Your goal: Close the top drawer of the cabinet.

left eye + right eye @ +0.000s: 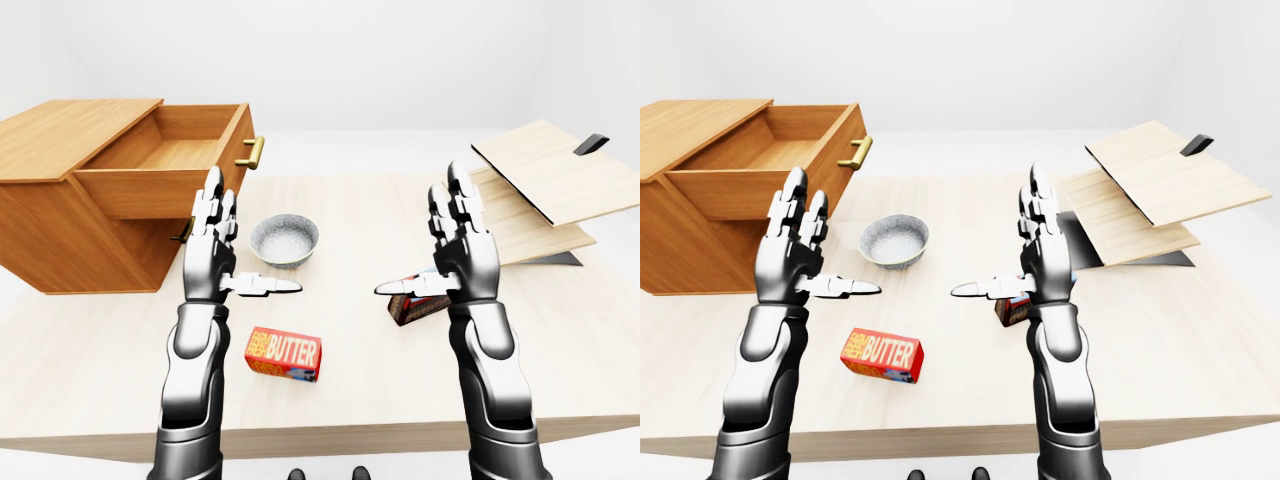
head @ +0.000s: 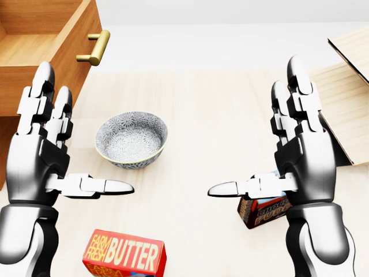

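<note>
Both my hands held up, fingers spread, over the bench.

My left hand (image 2: 43,156) and right hand (image 2: 300,153) hold nothing, thumbs pointing inward toward each other. The cabinet (image 1: 60,215) sits at the upper left of the left-eye view, its top drawer (image 1: 165,165) pulled out with the brass handle (image 1: 254,152) showing. On the bench (image 1: 350,220) between my hands lie a patterned bowl (image 2: 131,138), a butter box (image 2: 124,257) and, just under my right hand, a pudding box (image 2: 262,210).

The cabinet (image 1: 60,200) and its open drawer (image 1: 165,165) are warm honey-brown wood with a brass-gold handle (image 2: 94,48). The bowl (image 2: 131,140) is grey with a fine white speckled pattern. The butter box (image 1: 285,353) is red with white lettering. The table (image 1: 340,215) is pale wood.
</note>
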